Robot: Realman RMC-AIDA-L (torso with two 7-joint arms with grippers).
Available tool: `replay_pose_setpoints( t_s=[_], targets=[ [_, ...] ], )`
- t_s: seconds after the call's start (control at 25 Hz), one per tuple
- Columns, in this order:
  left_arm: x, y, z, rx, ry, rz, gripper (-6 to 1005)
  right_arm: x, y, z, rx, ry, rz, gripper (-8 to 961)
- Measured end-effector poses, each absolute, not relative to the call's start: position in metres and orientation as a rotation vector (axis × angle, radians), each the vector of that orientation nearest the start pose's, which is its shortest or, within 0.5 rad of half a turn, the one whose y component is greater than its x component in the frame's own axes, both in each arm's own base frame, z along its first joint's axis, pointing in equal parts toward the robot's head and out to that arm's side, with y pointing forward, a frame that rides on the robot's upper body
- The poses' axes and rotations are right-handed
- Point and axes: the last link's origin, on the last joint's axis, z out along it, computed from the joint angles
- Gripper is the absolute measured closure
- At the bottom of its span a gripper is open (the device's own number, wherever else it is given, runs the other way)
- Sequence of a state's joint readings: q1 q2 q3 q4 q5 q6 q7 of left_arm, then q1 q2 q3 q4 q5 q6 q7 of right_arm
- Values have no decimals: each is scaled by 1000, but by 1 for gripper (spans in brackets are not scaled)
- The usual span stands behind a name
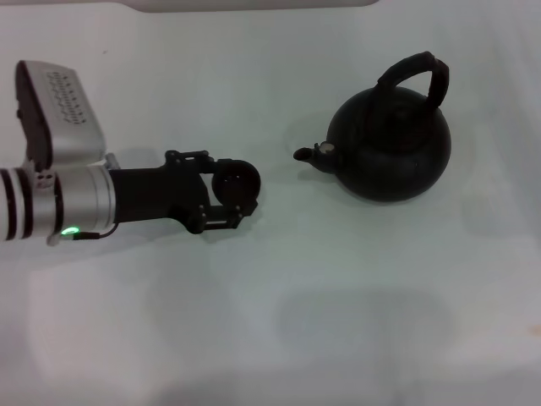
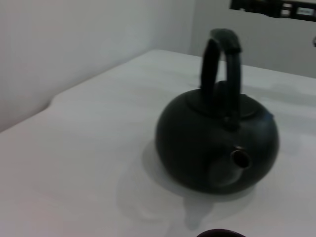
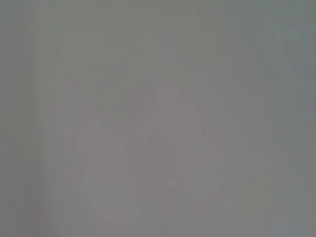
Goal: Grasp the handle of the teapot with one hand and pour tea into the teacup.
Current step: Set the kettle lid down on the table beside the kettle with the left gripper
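The left gripper (image 1: pixel 235 196), clenched around the teacup (image 1: pixel 234 182), sits well apart from the teapot (image 1: pixel 390 148) on its spout side, so pouring may miss because the handle (image 1: pixel 414 72) remains ungrasped.

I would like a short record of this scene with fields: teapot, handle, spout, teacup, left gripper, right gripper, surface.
teapot: round black teapot standing upright on the table, untouched
handle: arched black handle raised over the lid, free
spout: short spout pointing toward the left gripper
teacup: small dark teacup between the fingers of the left gripper
left gripper: left gripper low over the table, apart from the teapot, shut on the teacup
right gripper: not in view
surface: plain white table
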State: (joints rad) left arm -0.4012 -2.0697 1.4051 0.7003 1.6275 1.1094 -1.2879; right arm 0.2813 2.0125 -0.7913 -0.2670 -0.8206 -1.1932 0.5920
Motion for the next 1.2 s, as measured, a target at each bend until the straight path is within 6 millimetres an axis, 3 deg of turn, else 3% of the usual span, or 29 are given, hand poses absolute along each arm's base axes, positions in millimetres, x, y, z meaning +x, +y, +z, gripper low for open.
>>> replay_pose_setpoints(
  t_s=[1.2],
  targets=[
    [-252,337,-83,-2829,-415,-353,297,381,300,68,-1598,566,748,174]
  ],
)
